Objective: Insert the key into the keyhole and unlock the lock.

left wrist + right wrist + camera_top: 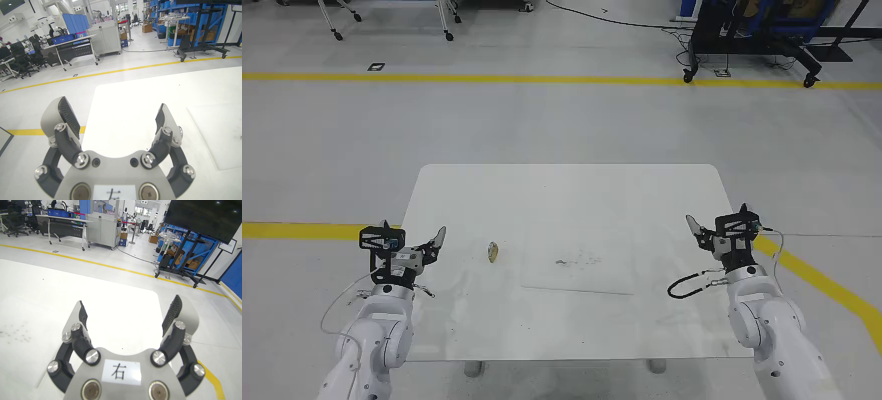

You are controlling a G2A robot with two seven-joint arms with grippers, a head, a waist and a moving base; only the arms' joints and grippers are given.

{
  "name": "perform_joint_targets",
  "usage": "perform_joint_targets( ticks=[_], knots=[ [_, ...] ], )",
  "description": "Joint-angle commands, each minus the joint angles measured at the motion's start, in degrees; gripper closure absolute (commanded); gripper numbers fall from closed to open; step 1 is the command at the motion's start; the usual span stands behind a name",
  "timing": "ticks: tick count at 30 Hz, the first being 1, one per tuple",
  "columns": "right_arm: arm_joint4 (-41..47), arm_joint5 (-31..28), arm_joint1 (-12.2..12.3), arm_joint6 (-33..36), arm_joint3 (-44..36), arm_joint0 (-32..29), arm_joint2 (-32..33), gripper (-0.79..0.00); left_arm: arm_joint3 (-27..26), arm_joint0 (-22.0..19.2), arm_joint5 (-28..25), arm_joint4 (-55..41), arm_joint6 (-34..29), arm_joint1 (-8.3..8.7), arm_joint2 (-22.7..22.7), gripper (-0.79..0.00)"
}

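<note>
Top view: spotted the brass lock (493,251) left of centre on the table (572,200), long axis roughly near-to-far; caught the key (563,263) apart on its right, heading too small to tell. Found left gripper (413,233) and right gripper (720,222) with jaws spread wide, empty.

The table (572,190) is white; the lock (493,251) is brass-yellow. The left tool (112,102) and right tool (129,299) have black, grid-textured pads (68,117). The floor (562,120) is pale grey with yellow lines (542,77).

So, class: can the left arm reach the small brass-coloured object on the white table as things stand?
Probably yes: the left arm, jaws open, hovers near the small brass-coloured object, only bare white table between them.
</note>
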Motion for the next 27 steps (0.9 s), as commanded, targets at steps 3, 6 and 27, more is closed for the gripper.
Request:
perform_joint_targets(
  ticks=[3, 6, 27],
  knots=[
    [-2.7, -2.9, 0.0, 0.3, 0.0, 0.7, -2.1, -0.785, 0.0, 0.0, 0.0, 0.0, 0.0, 0.0, 0.0, -0.785],
    [-6.1, -4.8, -0.1, 1.4, 0.9, 2.4, -5.5, -0.785, 0.0, 0.0, 0.0, 0.0, 0.0, 0.0, 0.0, -0.785],
    [-12.0, -44.6, -0.9, 2.4, 17.3, 23.9, -26.2, -0.785, 0.0, 0.0, 0.0, 0.0, 0.0, 0.0, 0.0, -0.785]
  ],
)
